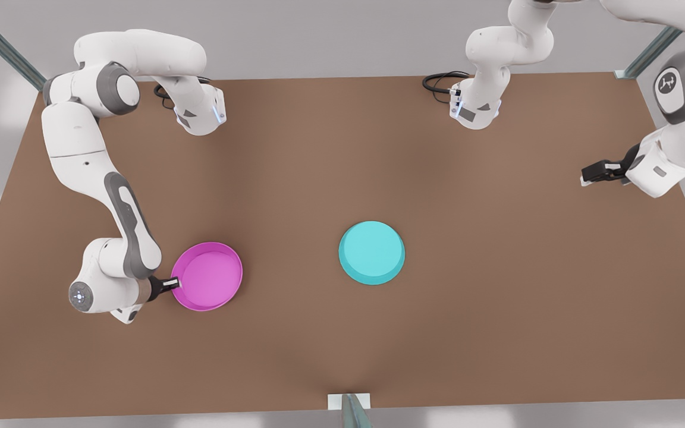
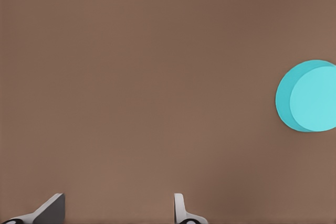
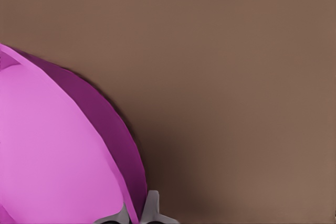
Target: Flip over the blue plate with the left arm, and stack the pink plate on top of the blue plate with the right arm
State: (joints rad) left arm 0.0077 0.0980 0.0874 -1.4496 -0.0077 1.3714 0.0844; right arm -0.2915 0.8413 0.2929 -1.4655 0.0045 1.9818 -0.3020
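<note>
The right end effector (image 1: 175, 283) pinches the rim of the round magenta-pink plastic plate (image 1: 209, 276) at the front view's left of the brown worktop (image 1: 342, 333). The round turquoise plastic plate (image 1: 371, 252) lies bottom-up mid-worktop. The left end effector (image 1: 585, 176) hovers well apart, fingers spread.
</note>
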